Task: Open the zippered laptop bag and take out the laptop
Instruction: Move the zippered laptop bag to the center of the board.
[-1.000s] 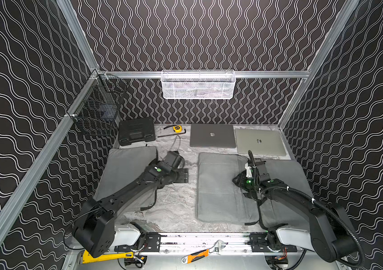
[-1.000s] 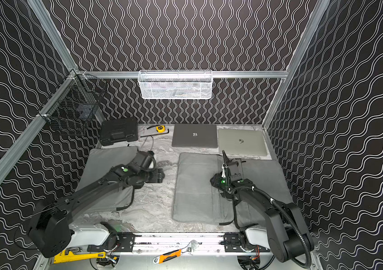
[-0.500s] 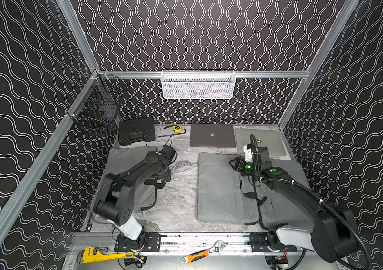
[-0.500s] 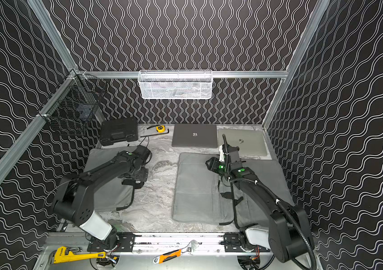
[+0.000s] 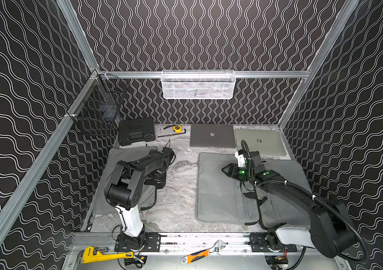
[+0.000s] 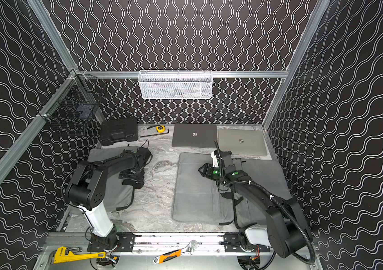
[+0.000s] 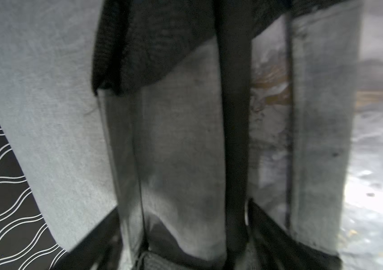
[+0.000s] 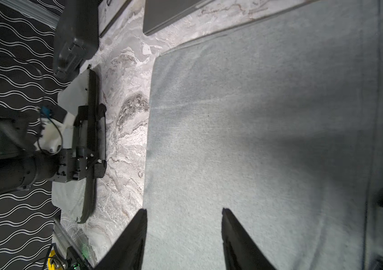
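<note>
You are holding the right fingers point(image 8: 134, 238) apart with nothing between them, just above the grey cloth of the centre bag point(image 5: 218, 187). That bag is lying flat on the tabletop point(image 5: 178, 168), its long axis running from the near rail toward the back wall. The fingers are pointing across it, toward the robot's left, over its far half. So one long edge is lying ahead of the tips, toward the middle of the tabletop. The other is lying back under the wrist, where black straps are showing. I cannot tell from these views which edge is carrying the zipper pull.

The left fingers point(image 8: 98, 170) are sitting at the inner long edge of the left bag point(image 5: 125, 163), which is lying parallel to the centre one. The left wrist view is blurred, showing a black strap between grey panels, and I cannot tell whether the fingers are gripping it.

No laptop is showing at either bag, so you are probably working at the opening step. The right arm is reaching nearer the centre bag, the left its own.
</note>
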Motion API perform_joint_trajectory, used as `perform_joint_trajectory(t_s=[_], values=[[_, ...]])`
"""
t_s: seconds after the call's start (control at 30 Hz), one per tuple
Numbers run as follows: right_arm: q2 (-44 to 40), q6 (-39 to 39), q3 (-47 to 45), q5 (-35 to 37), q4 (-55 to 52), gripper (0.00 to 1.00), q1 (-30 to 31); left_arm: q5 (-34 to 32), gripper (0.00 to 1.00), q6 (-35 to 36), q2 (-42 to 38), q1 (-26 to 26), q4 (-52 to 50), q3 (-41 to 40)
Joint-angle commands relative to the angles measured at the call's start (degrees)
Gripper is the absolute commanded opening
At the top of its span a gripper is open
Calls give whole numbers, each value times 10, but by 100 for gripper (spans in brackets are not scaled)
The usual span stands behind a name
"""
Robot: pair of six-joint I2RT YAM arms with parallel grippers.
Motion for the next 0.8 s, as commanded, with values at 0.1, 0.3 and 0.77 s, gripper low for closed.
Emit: perform_joint_trajectory(t_s=[0.1,0.3,0.77], values=[[3,-10,18,12,8,54,0,-3,31,-4,-2,0,8,-13],[26,-24,47,14,-7,54,-1,26,0,-9,-51,-16,11,-36],[41,-14,150,15,8,61,-2,56,0,-56,-274,-156,-78,-42]])
